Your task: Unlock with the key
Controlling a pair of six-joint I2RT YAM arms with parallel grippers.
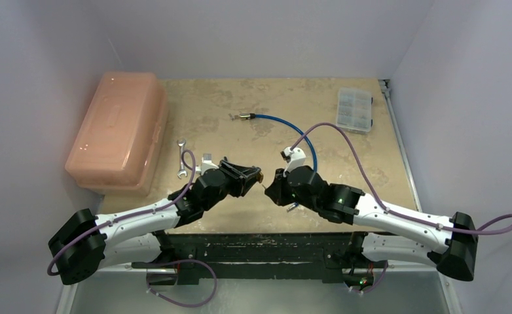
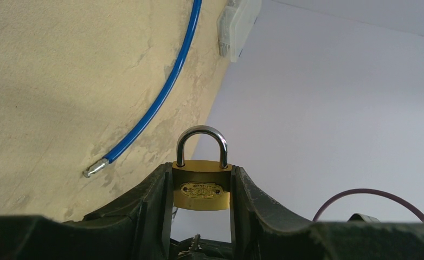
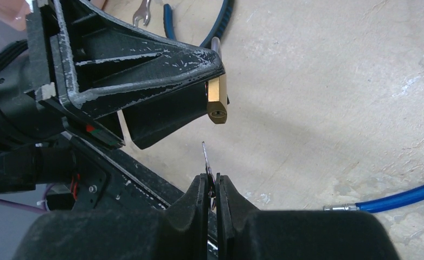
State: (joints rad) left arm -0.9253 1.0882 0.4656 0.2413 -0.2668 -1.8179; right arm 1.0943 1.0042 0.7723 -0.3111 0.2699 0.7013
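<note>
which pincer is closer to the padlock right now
Left. The left pincer grips the padlock by its brass body. The right pincer, shut on the key, sits just off the padlock's keyhole end, key tip not touching it.

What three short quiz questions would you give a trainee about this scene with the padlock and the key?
1. True or false: the left gripper holds the brass padlock, shackle closed.
2. The right gripper is shut on: A nothing; B the key; C the padlock.
3. Is the key's tip in the keyhole yet?
Key: 1 true; 2 B; 3 no, it is apart from the keyhole.
</note>
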